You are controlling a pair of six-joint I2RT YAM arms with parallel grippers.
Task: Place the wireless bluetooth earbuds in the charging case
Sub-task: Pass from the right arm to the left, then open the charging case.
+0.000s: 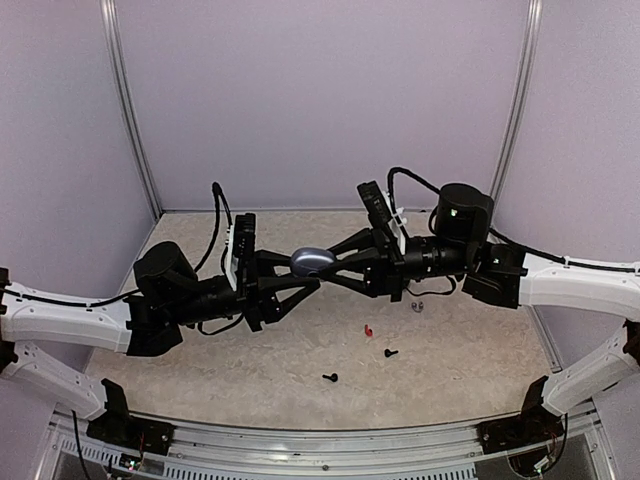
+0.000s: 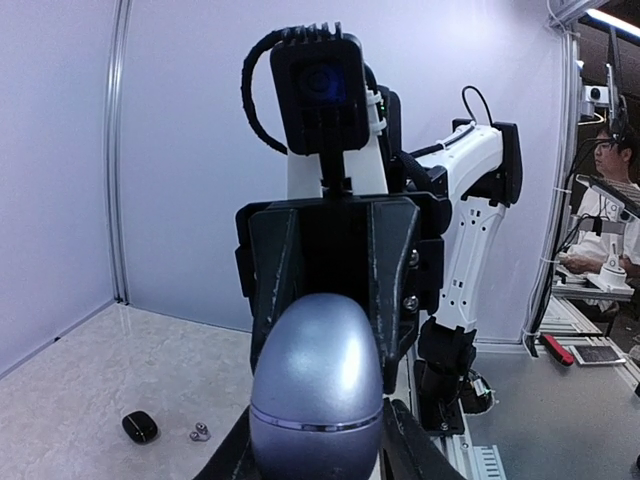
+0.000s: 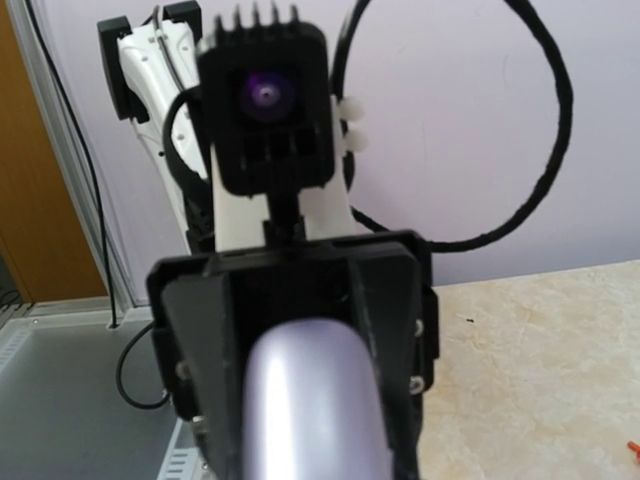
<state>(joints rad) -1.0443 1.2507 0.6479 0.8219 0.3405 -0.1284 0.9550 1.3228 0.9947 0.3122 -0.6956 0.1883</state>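
A silvery grey egg-shaped charging case (image 1: 313, 261) hangs closed in mid-air above the table's middle, held from both sides. My left gripper (image 1: 299, 272) comes in from the left and its fingers press the case's (image 2: 317, 395) near end. From the right, my right gripper (image 1: 333, 262) is shut on the other end (image 3: 313, 410). Loose earbuds lie on the table below: a red one (image 1: 368, 329), two black ones (image 1: 390, 352) (image 1: 330, 377), and a silvery pair (image 1: 418, 304) (image 2: 200, 432).
A small black rounded case (image 2: 140, 427) rests on the table near the silvery earbuds. The stone-patterned tabletop (image 1: 470, 350) is bounded by purple walls behind and at both sides. A metal rail (image 1: 320, 445) runs along the near edge.
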